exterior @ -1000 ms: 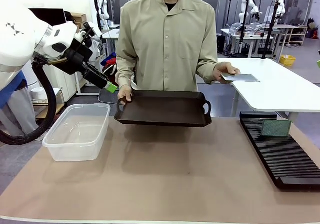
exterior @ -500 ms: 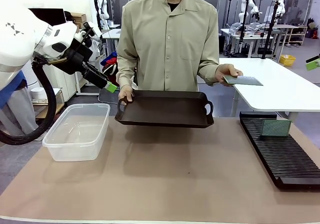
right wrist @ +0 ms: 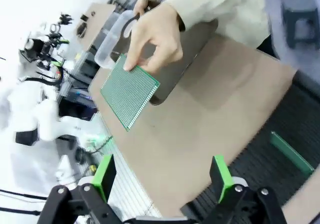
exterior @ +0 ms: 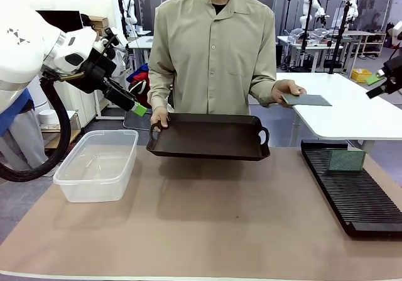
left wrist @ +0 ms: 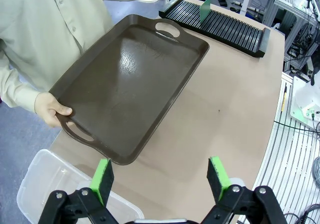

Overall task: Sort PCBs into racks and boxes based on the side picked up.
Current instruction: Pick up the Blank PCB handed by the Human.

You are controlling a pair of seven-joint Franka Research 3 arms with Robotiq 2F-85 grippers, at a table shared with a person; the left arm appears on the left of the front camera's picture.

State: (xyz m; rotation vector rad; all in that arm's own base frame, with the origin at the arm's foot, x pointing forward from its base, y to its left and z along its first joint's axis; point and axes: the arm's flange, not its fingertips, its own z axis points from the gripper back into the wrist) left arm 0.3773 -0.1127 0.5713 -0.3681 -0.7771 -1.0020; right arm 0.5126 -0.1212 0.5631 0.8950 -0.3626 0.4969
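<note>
Hovering our empty, wide-open right gripper facing the offered PCB, we likely grasp its edge next.

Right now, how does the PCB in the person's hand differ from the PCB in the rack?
The held PCB lies nearly flat in the air; the rack PCB stands upright. The person's hand pinches the held PCB; a slot of the rack holds the rack PCB. Both are thin and green.
</note>
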